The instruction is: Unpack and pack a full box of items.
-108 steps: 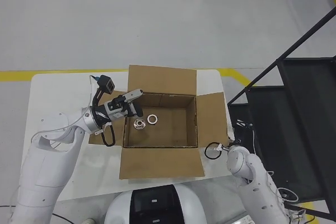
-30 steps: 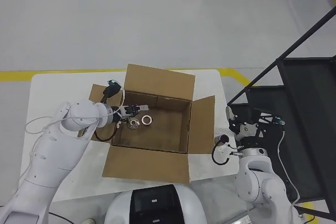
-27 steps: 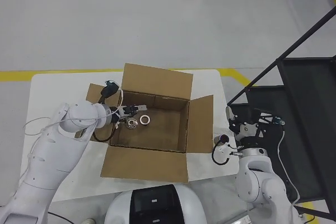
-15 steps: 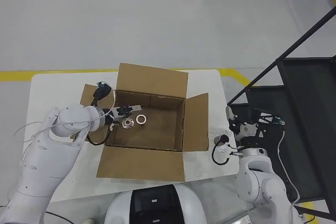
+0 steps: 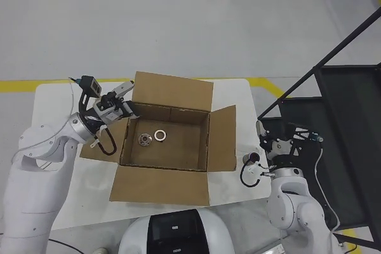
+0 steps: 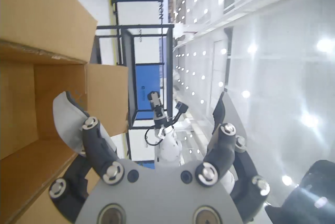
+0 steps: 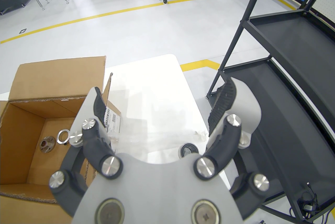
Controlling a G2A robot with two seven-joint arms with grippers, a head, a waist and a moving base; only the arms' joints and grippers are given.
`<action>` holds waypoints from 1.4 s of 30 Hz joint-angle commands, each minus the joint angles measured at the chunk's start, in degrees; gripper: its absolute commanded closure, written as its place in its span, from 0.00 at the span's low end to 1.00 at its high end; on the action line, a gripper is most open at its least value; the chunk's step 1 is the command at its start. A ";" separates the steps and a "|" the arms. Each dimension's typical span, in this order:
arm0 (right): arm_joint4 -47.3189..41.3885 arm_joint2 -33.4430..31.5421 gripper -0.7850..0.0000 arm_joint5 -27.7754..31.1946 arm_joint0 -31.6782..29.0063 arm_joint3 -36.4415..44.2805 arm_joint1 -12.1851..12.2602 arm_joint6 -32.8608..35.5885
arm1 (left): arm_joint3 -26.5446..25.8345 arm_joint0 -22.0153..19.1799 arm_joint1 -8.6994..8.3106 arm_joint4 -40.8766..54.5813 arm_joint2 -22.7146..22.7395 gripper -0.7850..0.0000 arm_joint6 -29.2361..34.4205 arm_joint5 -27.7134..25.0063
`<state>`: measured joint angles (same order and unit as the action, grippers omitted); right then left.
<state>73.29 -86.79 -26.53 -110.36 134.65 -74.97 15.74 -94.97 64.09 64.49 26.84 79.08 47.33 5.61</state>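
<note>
Left jaws spread, empty; box [image 5: 173,93] corner just beside

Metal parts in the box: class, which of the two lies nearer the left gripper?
The flanged hub, the one with a raised centre. It lies nearer the left gripper; the flat ring lies beside it, on the side away from that gripper.

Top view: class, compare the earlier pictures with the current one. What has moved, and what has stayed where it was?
The left gripper pulled up out of the box, open and empty, to its left rear corner. The box slid toward the robot's left and turned slightly. The right gripper rose early, then held still. The metal ring and hub stayed on the box floor.
</note>
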 commanded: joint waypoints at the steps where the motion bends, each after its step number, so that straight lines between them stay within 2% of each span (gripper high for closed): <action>1: 0.00 0.00 0.00 0.00 0.00 0.00 0.00 0.00 | 0.00 -0.04 -0.01 -0.15 -0.07 0.00 0.09 0.13; 8: 4.69 3.54 0.00 0.80 4.08 0.00 -0.17 2.70 | 0.00 -0.04 -0.01 -0.15 -0.07 0.00 0.09 0.13; 18: 20.02 13.98 0.00 -0.11 19.16 -7.48 -1.11 17.79 | 0.00 -0.04 -0.01 -0.15 -0.07 0.00 0.09 0.13; 23: 31.77 21.18 0.00 4.56 24.45 -10.24 -1.73 27.72 | 0.00 -0.04 -0.01 -0.15 -0.07 0.00 0.09 0.13; 25: 33.31 24.18 0.00 6.83 25.45 -10.96 -2.12 32.76 | 0.00 -0.04 -0.01 -0.15 -0.07 0.00 0.09 0.13; 27: 31.73 26.26 0.00 8.29 26.93 -11.76 -2.62 36.09 | 0.00 -0.04 -0.01 -0.15 -0.07 0.00 0.09 0.13; 29: 26.41 28.12 0.00 9.86 28.13 -13.40 -3.20 38.63 | 0.00 -0.04 -0.01 -0.15 -0.07 0.00 0.09 0.13; 33: 16.74 28.79 0.00 11.86 30.55 -17.87 -4.05 39.60 | 0.00 -0.04 -0.01 -0.15 -0.07 0.00 0.09 0.13; 42: -3.68 25.35 0.00 16.09 33.92 -25.97 -4.92 41.08 | 0.00 -0.04 -0.01 -0.15 -0.07 0.00 0.09 0.13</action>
<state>71.29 -61.12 -10.54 -76.88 109.43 -79.84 56.81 -94.97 64.05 64.49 26.69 79.01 47.42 5.74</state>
